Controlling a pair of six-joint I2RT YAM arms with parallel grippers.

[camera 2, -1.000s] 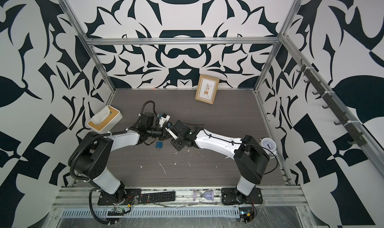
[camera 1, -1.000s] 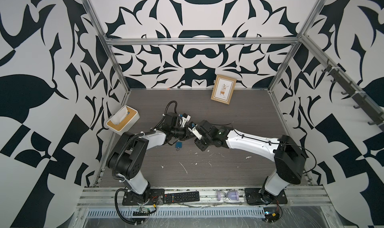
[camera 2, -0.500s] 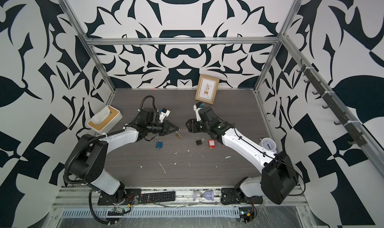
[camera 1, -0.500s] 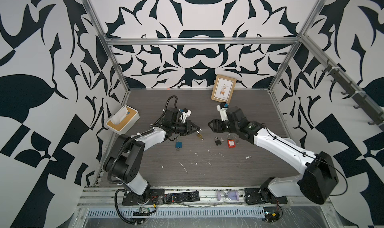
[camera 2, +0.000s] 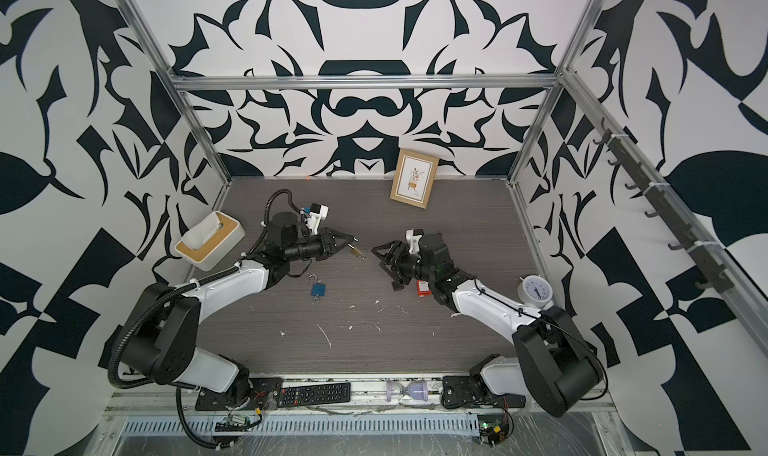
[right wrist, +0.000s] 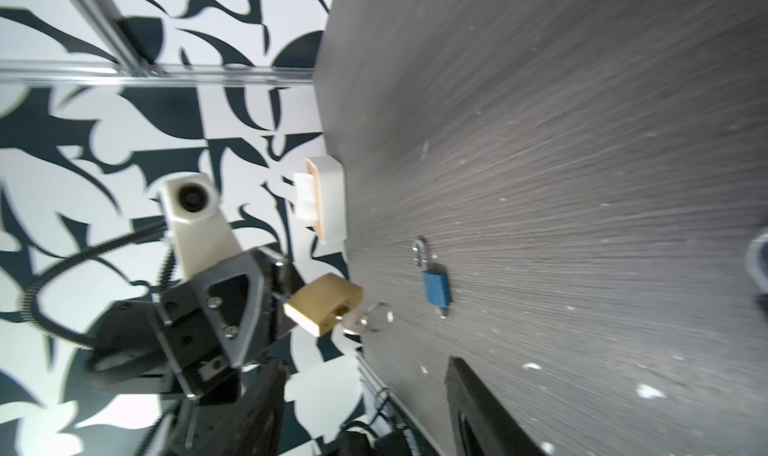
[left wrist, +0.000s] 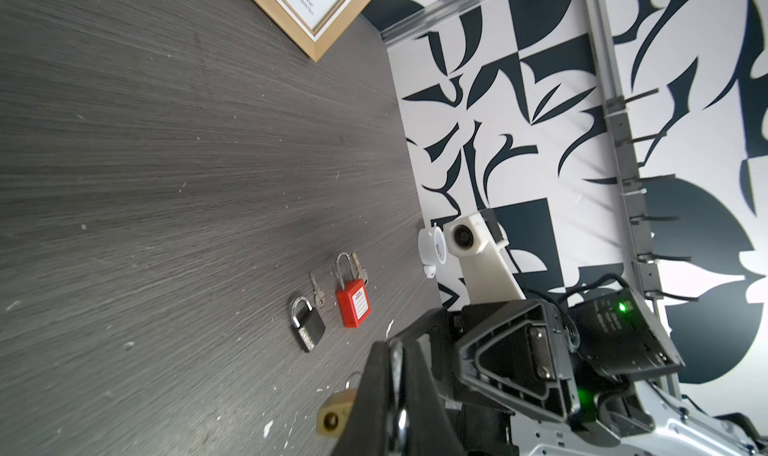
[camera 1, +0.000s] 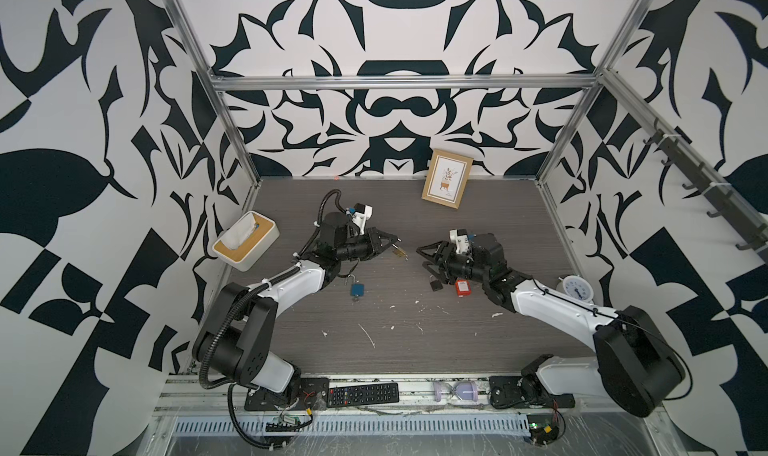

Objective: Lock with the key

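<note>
A brass padlock [right wrist: 324, 302] hangs above the table, and my left gripper [camera 1: 395, 238] is shut on its shackle, which the fingers [left wrist: 395, 391] hide. A silver key [right wrist: 353, 323] with a ring sticks in the keyhole at the lock's bottom. In both top views the padlock [camera 2: 355, 250] sits at the left gripper's [camera 2: 352, 238] tip. My right gripper [camera 1: 422, 256] stands open and empty a short way to the right of the key, facing it. From the right wrist view, its fingers [right wrist: 478, 412] have nothing between them.
A blue padlock [camera 1: 358, 289] lies under the left arm. A black padlock [left wrist: 307, 325], a red padlock [left wrist: 352, 306] and loose keys lie below the right gripper. A tissue box [camera 1: 245, 246] stands left, a picture frame [camera 1: 446, 184] at the back, a clock [camera 1: 577, 287] right.
My right gripper was at the padlock beside the left gripper; it has opened and drawn back to the right. The key stays in the padlock, still held by the left gripper.
</note>
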